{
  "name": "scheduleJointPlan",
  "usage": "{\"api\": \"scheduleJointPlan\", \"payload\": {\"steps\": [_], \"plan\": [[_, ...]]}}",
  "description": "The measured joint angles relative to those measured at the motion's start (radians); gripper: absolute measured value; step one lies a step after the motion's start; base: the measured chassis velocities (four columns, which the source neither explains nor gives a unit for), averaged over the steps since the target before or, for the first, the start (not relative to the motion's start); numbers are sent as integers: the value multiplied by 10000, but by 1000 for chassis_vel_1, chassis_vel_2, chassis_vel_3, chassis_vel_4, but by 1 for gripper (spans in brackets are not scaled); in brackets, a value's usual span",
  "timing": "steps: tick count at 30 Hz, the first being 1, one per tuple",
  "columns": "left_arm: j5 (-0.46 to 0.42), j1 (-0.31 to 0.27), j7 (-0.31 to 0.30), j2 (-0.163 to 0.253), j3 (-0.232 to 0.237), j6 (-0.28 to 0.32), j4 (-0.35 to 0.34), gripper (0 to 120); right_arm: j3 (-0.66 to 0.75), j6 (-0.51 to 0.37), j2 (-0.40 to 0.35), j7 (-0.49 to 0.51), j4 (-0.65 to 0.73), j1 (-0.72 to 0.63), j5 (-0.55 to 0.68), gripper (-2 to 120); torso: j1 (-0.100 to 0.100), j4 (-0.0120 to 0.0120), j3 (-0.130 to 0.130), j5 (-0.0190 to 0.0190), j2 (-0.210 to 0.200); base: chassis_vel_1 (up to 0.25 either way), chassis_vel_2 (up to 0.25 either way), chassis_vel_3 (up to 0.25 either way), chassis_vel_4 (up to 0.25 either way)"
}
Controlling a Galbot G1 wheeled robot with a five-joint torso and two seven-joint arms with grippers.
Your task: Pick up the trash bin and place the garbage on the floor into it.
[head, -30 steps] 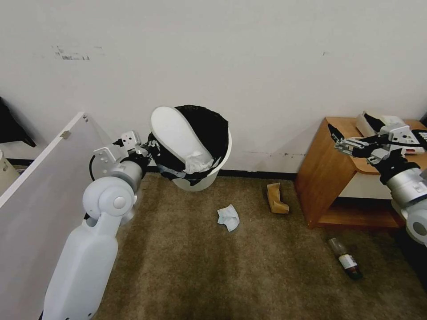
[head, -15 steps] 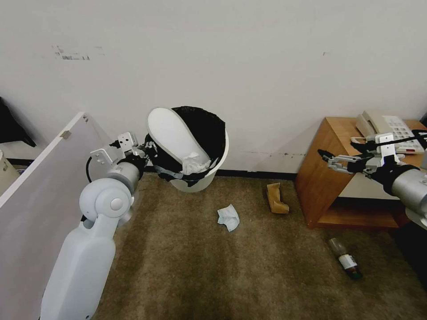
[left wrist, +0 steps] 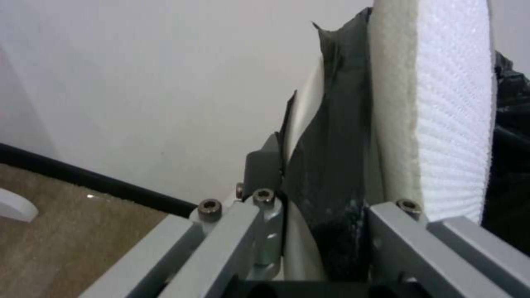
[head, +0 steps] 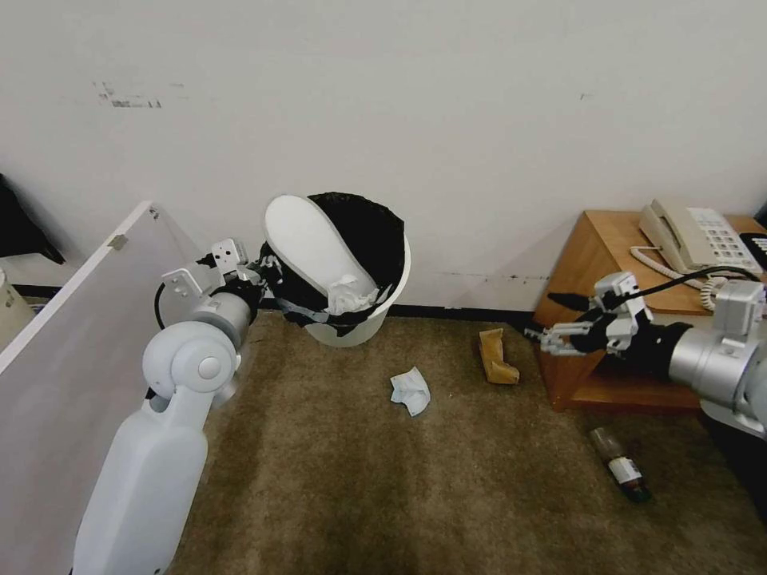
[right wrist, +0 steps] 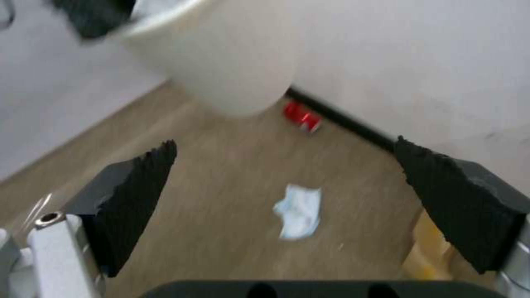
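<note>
While the left hand [head: 257,279] stays clamped on the black-lined rim of the small round white plastic trash bin [head: 363,307], held tilted above the beige-brown carpet floor [head: 383,479], the long white slipper [head: 311,239] propped inside could slide out. Right hand [head: 551,319], fingers spread and empty, reaches low toward the tan crumpled paper [head: 497,358] beside the crumpled white tissue [head: 411,391].
</note>
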Motion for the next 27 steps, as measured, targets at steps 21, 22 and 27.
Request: {"api": "scheduleJointPlan", "payload": {"steps": [21,22,27], "plan": [[85,100,36,-70,14,-61,29,4,-532,997,-1231,-1058,-620,-2271,-1798,100,0,-1,0,1,0,0,0,0,0],[98,122,40,-71,14,-64,25,4,-532,1022,-1234,-1045,-697,-2397,-1883,100,0,-1,0,0,0,0,0,0,0],[107,129,41,-83,21,-69,15,4,-531,1092,-1291,-1017,-896,-2682,-2051,100,0,0,0,1,0,0,0,0,0]]}}
